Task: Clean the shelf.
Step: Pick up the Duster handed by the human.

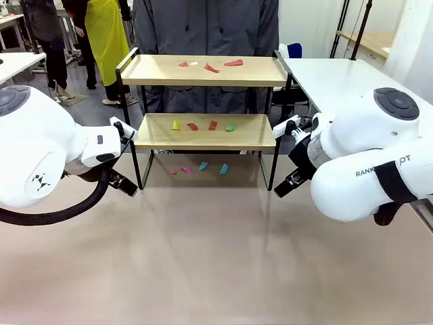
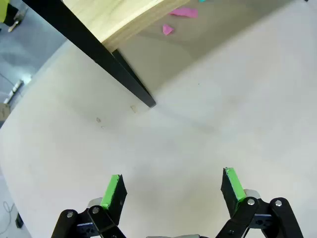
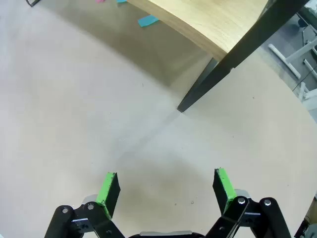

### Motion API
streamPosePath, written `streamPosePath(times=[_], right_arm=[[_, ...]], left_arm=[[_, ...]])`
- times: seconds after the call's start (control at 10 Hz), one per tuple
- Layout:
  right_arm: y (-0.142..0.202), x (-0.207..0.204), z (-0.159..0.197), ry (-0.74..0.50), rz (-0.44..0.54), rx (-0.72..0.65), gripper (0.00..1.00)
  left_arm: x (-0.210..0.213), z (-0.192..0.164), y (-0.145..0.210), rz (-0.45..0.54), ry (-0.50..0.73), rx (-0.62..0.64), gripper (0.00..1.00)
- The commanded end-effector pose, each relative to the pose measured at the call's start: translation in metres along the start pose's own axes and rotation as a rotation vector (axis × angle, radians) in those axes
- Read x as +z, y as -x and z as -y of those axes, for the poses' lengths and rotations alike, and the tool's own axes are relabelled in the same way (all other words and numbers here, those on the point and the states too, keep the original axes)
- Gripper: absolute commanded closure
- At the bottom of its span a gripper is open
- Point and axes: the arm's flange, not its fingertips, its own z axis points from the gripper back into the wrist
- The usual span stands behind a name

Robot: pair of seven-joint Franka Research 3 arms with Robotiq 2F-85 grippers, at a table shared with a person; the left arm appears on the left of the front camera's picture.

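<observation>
The shelf [image 1: 154,132] stands at the table's far middle, two wooden boards in a black frame. Red scraps [image 1: 211,68] lie on the top board; yellow, red and green scraps [image 1: 193,126] lie on the lower one. Pink and teal scraps [image 1: 203,165] lie on the table beneath. My left gripper [image 1: 132,161] is open beside the shelf's front left leg [image 2: 124,74], its green pads [image 2: 113,191] wide apart over bare table with pink scraps [image 2: 183,12] beyond. My right gripper [image 1: 279,160] is open by the front right leg [image 3: 223,74], with a teal scrap [image 3: 148,21] farther off.
A person in a grey coat [image 1: 203,27] stands just behind the shelf. A white table [image 1: 338,78] adjoins at the back right, and another [image 1: 13,64] stands far left. Someone in yellow [image 1: 108,34] stands in the background. The beige tabletop [image 1: 216,257] stretches bare toward me.
</observation>
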Motion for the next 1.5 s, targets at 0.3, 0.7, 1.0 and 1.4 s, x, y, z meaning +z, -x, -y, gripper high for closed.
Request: streamPosePath(times=[0.3, 0.7, 1.0, 1.4], right_arm=[[0.000, 0.000, 0.000, 0.000, 0.000, 0.000, 0.00], [0.000, 0.000, 0.000, 0.000, 0.000, 0.000, 0.00], [-0.021, 0.015, 0.012, 0.004, 0.038, 0.000, 0.00], [-0.057, 0.081, 0.093, 0.026, 0.161, -0.060, 0.00]], left_arm=[[0.000, 0.000, 0.000, 0.000, 0.000, 0.000, 0.00], [0.000, 0.000, 0.000, 0.000, 0.000, 0.000, 0.00], [0.018, -0.002, -0.010, 0.008, 0.021, -0.035, 0.00], [0.103, -0.065, -0.044, -0.006, 0.149, -0.131, 0.00]])
